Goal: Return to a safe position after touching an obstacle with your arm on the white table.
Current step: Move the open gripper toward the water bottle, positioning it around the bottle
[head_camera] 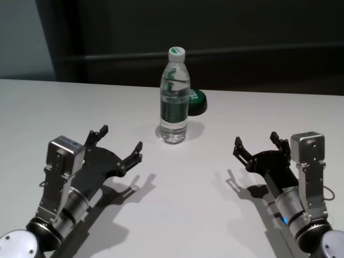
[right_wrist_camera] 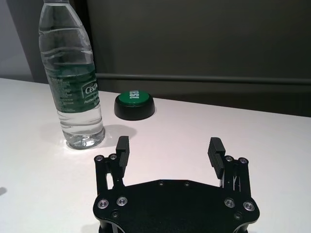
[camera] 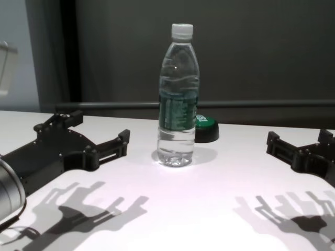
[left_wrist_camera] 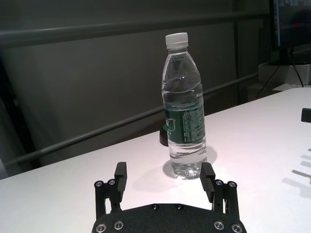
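The obstacle (head_camera: pixel 174 97), a tall clear water bottle with a white cap and dark green label, stands upright on the white table (head_camera: pixel 177 215) at mid-depth; the chest view shows the obstacle (camera: pixel 178 99) too. My left gripper (head_camera: pixel 119 141) hovers open at the near left, a short way from the bottle, nothing between its fingers. In the left wrist view the left gripper (left_wrist_camera: pixel 165 177) faces the obstacle (left_wrist_camera: pixel 183 107). My right gripper (head_camera: pixel 257 142) is open at the near right, well apart from the bottle. From the right wrist view the right gripper (right_wrist_camera: pixel 168 150) holds nothing, with the obstacle (right_wrist_camera: pixel 73 77) beyond it.
A low black puck with a green top (head_camera: pixel 196 102) sits just behind and right of the bottle; the same puck (right_wrist_camera: pixel 134 104) shows in the right wrist view. The table's far edge meets a dark wall with a horizontal rail (camera: pixel 261 103).
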